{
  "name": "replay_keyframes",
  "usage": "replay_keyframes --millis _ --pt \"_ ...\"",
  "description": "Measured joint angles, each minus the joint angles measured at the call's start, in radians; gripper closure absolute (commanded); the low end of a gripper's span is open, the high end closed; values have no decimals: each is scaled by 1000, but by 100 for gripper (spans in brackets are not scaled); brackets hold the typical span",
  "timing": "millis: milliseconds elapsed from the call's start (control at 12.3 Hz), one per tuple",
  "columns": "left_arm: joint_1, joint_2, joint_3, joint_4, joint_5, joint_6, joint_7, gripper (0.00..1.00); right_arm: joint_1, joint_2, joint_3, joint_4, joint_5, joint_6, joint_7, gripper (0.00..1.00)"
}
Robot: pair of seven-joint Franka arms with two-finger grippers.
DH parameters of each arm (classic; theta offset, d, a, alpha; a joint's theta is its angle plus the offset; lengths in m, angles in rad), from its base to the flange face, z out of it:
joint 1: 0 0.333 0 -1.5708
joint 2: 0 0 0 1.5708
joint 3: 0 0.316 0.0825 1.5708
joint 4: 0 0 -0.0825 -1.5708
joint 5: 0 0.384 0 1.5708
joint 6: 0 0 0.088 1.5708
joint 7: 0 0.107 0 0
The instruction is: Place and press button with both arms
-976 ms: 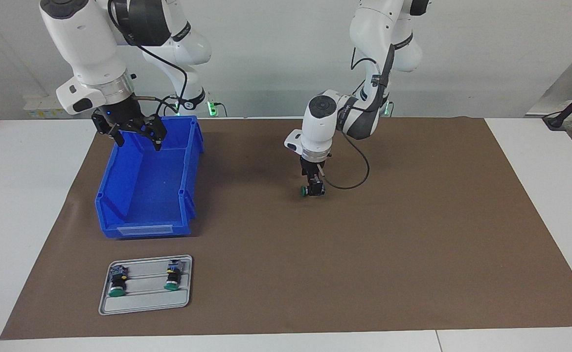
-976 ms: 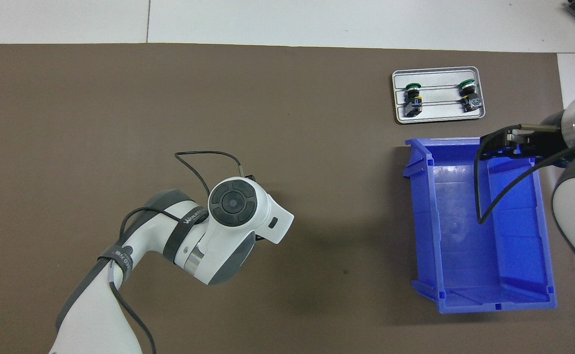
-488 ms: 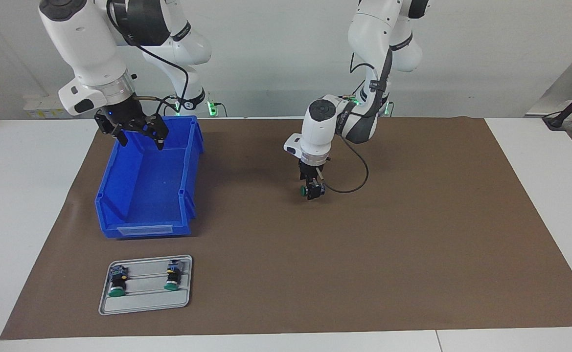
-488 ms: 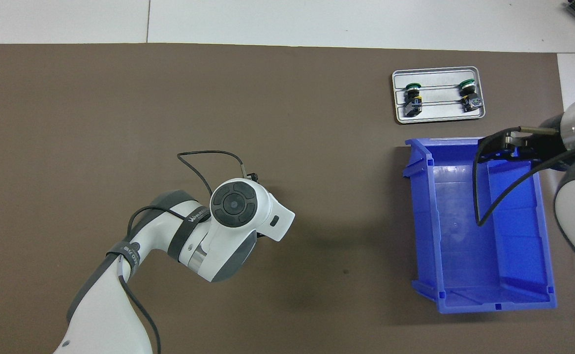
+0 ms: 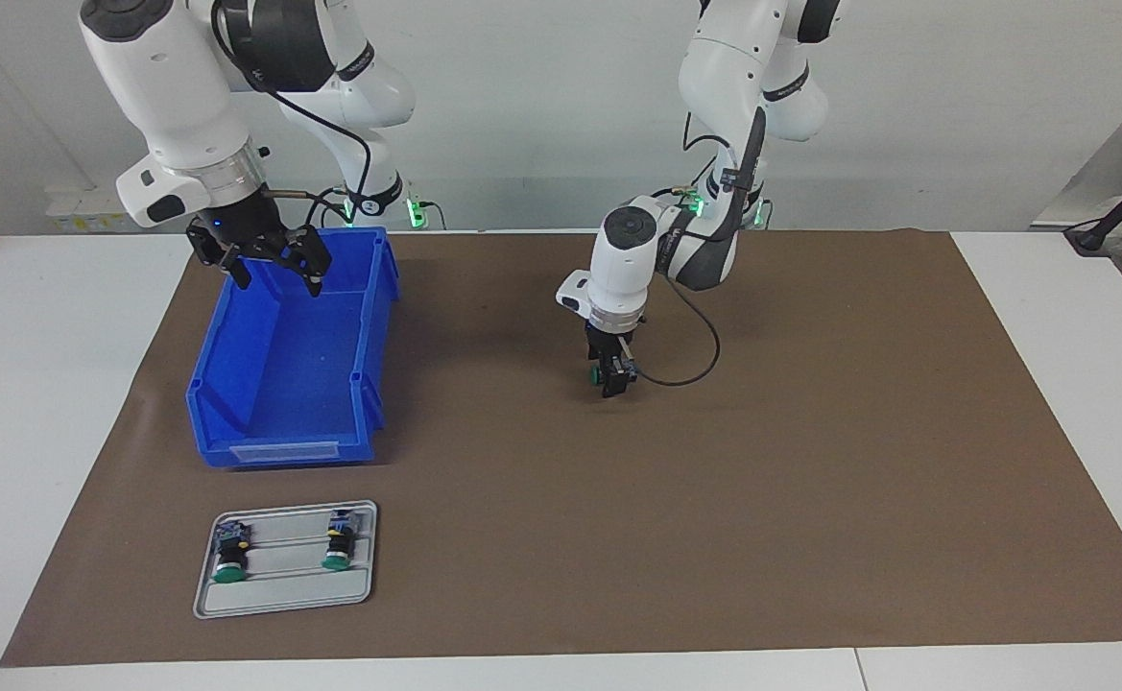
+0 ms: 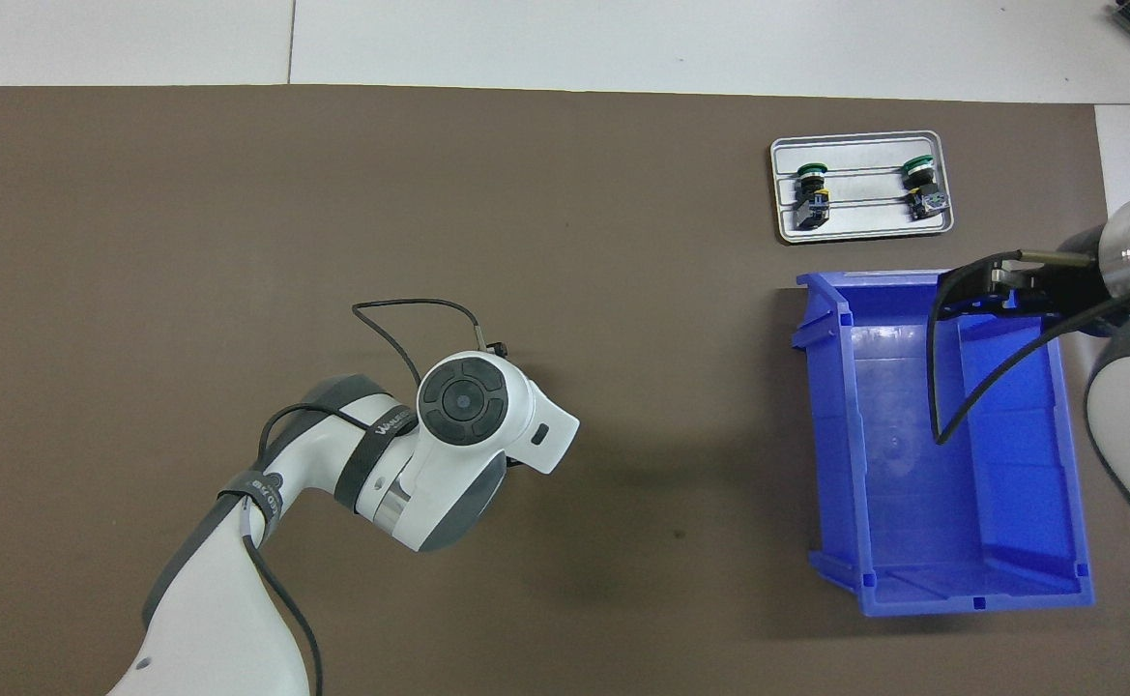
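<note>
One brown mat (image 5: 810, 461) covers the white desk (image 5: 42, 403) before a pale wall. The left gripper (image 5: 612, 376), over the mat's middle, has its jaws open around one button (image 5: 598, 372). Two more buttons (image 5: 228, 555) lie in one grey tray (image 5: 282, 600). The right gripper (image 5: 273, 264), jaws spread and holding nothing, hangs over one blue bin (image 5: 287, 422).

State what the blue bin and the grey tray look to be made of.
Open-topped blue bin: likely moulded plastic, with a uniform saturated colour, ribbed walls and soft sheen. Shallow grey tray: probably metal, possibly plastic, with a pale matte surface, a thin rolled rim and pressed ridges.
</note>
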Motion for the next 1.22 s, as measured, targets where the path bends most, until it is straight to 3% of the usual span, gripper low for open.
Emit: replay_keyframes --millis 325,651,976,1220 --pt "0 -3 -1 0 0 -1 -1 49 0 -10 0 -1 0 0 0 0" --pt "0 -5 0 3 0 -1 -1 51 0 -10 -1 -1 0 2 0 0" --pt "0 -5 8 14 0 -7 -1 75 0 -10 -1 -3 0 2 0 0" --pt "0 -5 11 28 0 -34 -1 83 0 -10 -1 -3 0 2 0 0"
